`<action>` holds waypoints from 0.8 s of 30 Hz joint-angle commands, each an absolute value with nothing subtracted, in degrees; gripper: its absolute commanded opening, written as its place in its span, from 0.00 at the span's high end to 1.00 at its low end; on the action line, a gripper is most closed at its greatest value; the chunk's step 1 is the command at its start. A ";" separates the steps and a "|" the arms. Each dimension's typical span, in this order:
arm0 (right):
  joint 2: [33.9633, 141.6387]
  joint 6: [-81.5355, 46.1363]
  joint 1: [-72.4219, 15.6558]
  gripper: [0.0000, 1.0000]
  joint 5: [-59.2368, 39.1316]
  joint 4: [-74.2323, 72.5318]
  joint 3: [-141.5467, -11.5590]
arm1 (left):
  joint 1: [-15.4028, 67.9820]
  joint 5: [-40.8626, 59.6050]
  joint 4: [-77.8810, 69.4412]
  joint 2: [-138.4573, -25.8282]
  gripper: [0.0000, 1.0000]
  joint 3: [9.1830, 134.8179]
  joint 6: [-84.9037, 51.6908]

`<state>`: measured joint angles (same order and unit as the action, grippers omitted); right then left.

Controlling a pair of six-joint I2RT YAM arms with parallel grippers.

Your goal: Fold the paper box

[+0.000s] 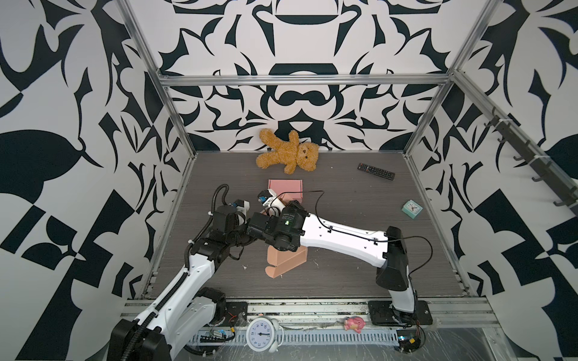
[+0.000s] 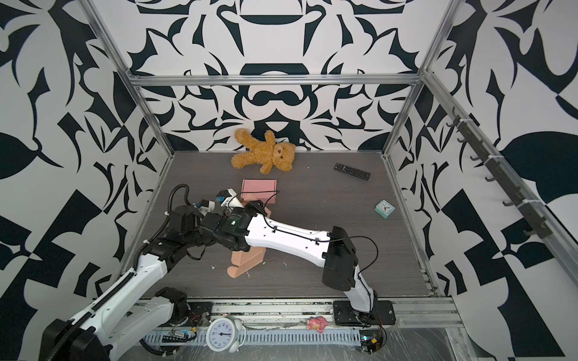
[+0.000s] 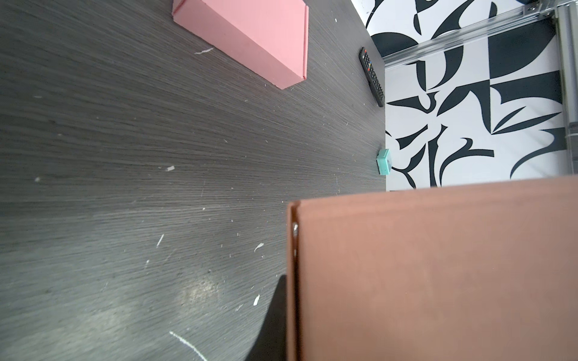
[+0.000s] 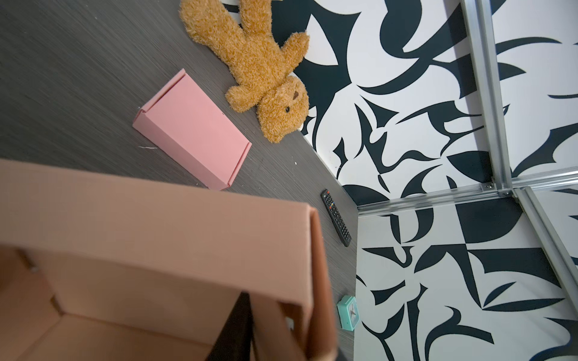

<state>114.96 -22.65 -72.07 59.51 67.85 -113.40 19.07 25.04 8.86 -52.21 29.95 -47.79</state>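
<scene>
Two arms bend over the counter (image 1: 344, 281), where the paper box (image 1: 286, 261) sits front of centre. To fold well, the left fingers (image 3: 275, 315), seemingly clamped on one wall, should brace it. The right fingers (image 4: 234, 328) are inside, grip unclear, and should press square. Tan cardboard, walls half raised, small rounded tab (image 1: 271, 271) loose.

The right arm (image 1: 341, 233) hides most of the tan box (image 1: 287, 261).
</scene>
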 commanded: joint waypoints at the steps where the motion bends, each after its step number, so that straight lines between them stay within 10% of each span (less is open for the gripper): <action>1: 111.62 -24.70 -72.84 0.67 57.35 65.90 -112.31 | 19.25 24.46 6.77 -52.42 0.88 31.67 -47.39; 24: 109.34 -19.35 -68.31 0.84 52.50 57.17 -105.96 | 19.56 24.26 7.22 -52.97 0.88 32.78 -46.30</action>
